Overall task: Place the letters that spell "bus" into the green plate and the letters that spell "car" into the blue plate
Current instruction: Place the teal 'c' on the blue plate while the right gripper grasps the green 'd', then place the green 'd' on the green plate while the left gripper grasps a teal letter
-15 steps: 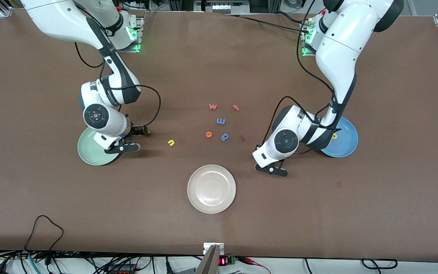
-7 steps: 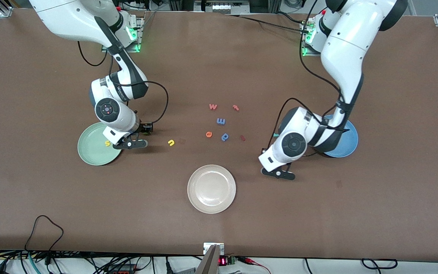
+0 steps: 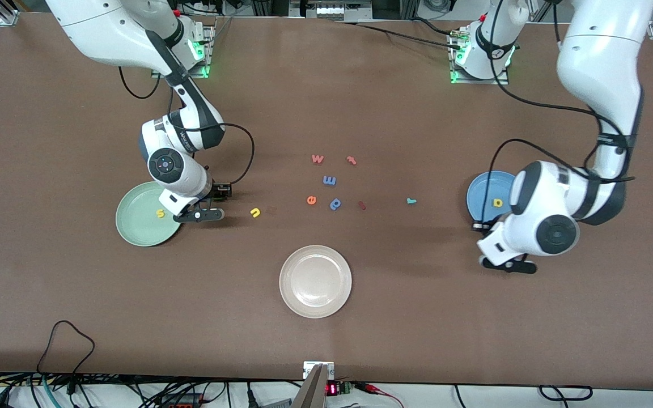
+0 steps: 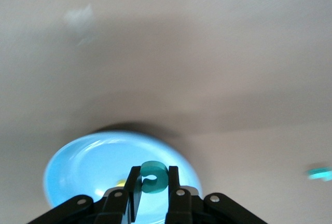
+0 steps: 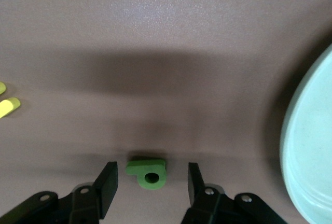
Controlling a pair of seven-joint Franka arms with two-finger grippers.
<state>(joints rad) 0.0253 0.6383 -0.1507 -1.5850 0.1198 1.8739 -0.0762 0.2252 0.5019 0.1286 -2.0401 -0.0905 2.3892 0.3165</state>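
Fingers of the left gripper (image 4: 153, 195) are pinched tight on the teal c (image 4: 154, 176), hanging just short of the blue plate (image 3: 482, 192), which already holds the yellow a (image 3: 497, 202). Release too early and the c lands on bare table beside the rim; foam this light may also stick to a pad.

Right gripper (image 5: 150, 185) fingers stand part open, straddling the green b (image 5: 147, 172) flat on the table beside the green plate (image 3: 136, 226), not gripping it yet. Closing off-centre could flick the b away or pinch only a corner. The yellow s (image 3: 160, 213) sits in that plate.

Yellow u (image 3: 255, 212) and teal r (image 3: 411, 200) lie loose on the table, u near the right gripper, r toward the blue plate. Distractor letters (image 3: 329, 181) cluster mid-table between them; the cream plate (image 3: 315, 281) nearer the front camera is a wrong-drop risk.
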